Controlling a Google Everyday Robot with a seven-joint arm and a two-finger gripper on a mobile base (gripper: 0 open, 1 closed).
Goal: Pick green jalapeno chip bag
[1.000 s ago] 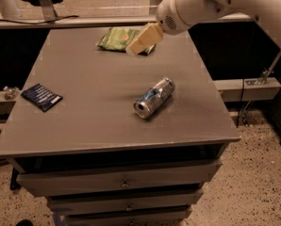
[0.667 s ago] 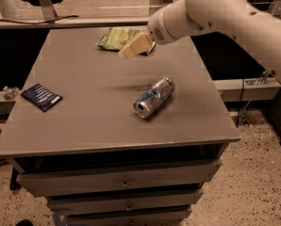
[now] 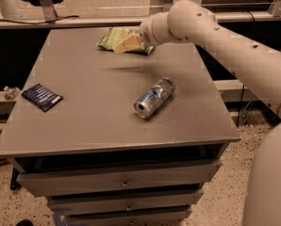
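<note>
The gripper (image 3: 128,43) sits low at the far edge of the counter (image 3: 93,121), its tan tips pointing leftward as I see it. Whether the jaws are spread or pressed together I cannot tell from here. Right under and behind the jaws lies the green jalapeno chip bag (image 3: 110,36), flat on the counter, most of it showing to the left of them; they overlap its right end, but I cannot tell if they touch it. Nearer to me and a little right of the jaws, well apart, a silver-blue drink can (image 3: 153,98) lies on its side. Far to the left and about as near to me rests a flat navy packet (image 3: 42,96). The white arm (image 3: 225,41) stretches away rightward from the jaws.
</note>
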